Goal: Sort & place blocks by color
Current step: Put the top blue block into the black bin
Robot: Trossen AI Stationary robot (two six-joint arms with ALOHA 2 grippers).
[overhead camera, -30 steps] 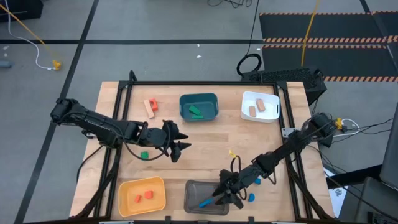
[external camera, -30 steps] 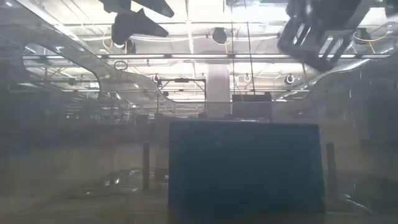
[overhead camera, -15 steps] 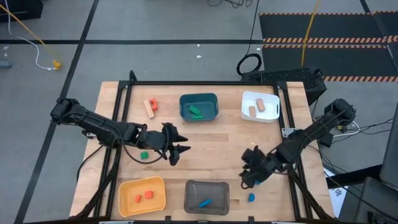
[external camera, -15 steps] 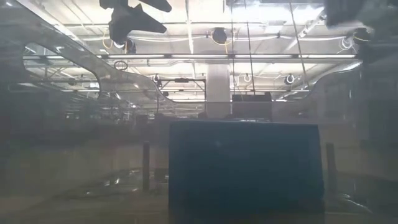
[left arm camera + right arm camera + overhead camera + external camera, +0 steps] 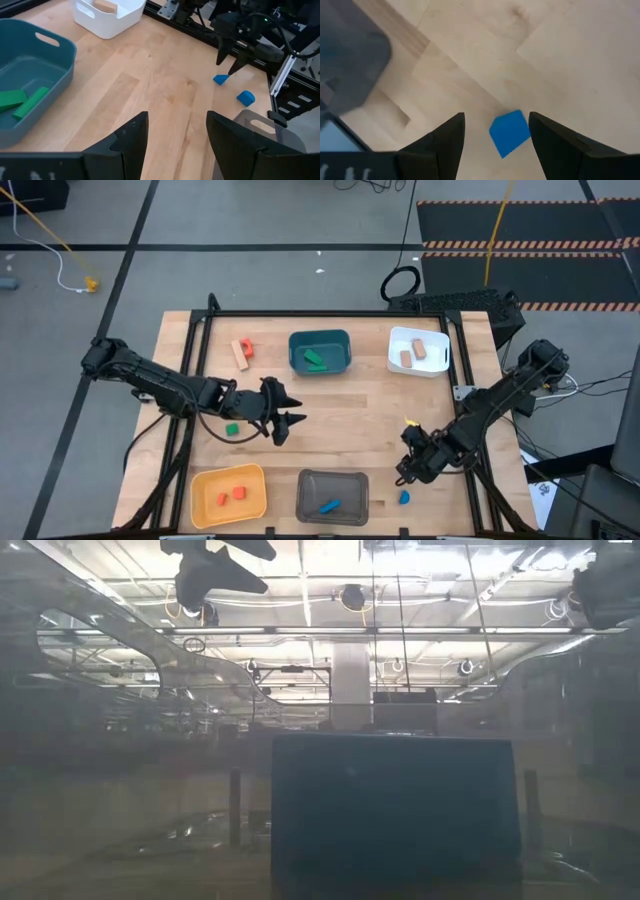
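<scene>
Both arms over table, four bins.
Right gripper [image 5: 407, 470] near blue block [image 5: 404, 497]; left gripper [image 5: 288, 424] mid-table.

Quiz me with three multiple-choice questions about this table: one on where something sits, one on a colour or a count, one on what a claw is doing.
1. Where does the right gripper hover?
A. over the teal bin
B. beside the grey bin, above loose blue blocks
C. over the yellow bin

2. How many green blocks lie in the teal bin?
A. none
B. two
C. five

3. How do the right gripper's fingers stand?
A. open, with a blue block between them below
B. shut on a red block
C. shut on nothing

Answers: 1 B, the high view puts it right of the grey bin. 2 B, the left wrist view shows two green blocks. 3 A, the right wrist view shows the spread fingers framing the blue block.
</scene>
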